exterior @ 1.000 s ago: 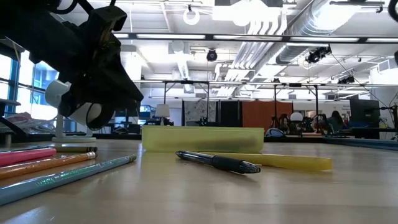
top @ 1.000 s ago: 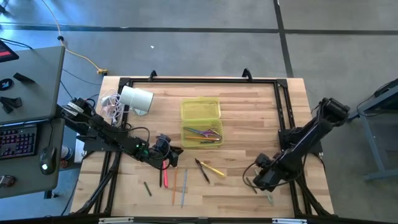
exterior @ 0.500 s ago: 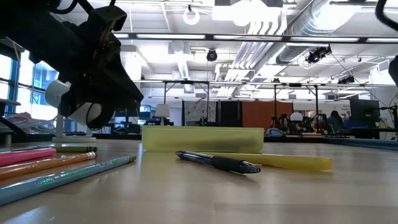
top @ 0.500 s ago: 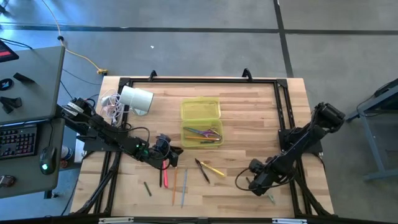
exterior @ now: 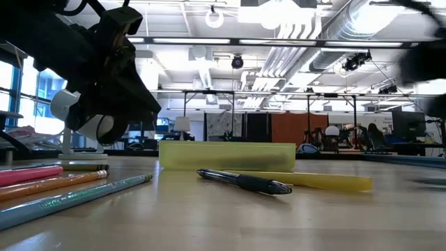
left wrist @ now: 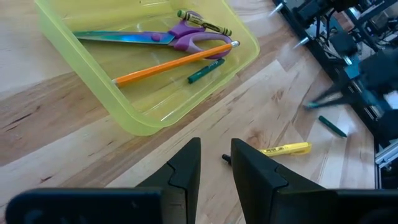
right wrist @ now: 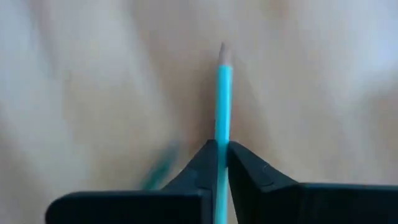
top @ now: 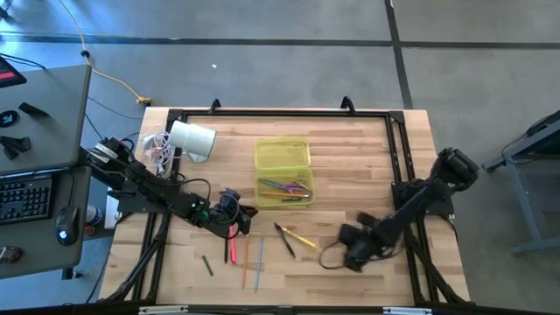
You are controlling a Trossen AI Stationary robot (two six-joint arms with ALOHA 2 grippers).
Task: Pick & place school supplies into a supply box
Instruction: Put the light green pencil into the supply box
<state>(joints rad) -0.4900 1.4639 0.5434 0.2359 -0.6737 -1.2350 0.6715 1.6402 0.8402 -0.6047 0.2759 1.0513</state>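
The left gripper point(top: 234, 215) hangs low over the table point(top: 350, 166), its fingers a little apart with nothing between them. Just past its tips, toward the table's middle, lies the yellow-green supply box point(top: 283, 171). In the box are purple-handled scissors point(left wrist: 180, 36), an orange pencil point(left wrist: 174, 62), a short green crayon point(left wrist: 205, 70) and another green crayon point(left wrist: 205, 22) along the far wall. Beneath and just beside this gripper, at the table's near edge, lie a pink pen point(top: 233, 248), an orange pencil point(top: 245, 254), a light blue pencil point(top: 259, 262) and a short dark stub point(top: 208, 265) a bit further to its left. Behind the left arm stands a white cylinder point(top: 191, 140) with cables. Between the two grippers lie a black pen point(top: 284, 238) and a yellow marker point(top: 302, 238), side by side; nothing covers the open box. The right gripper point(top: 350, 254) is low near the table's near right part, its fingers pressed on a light blue pencil point(right wrist: 222, 99) that points straight out ahead of them; a green crayon point(left wrist: 333, 126) lies close by
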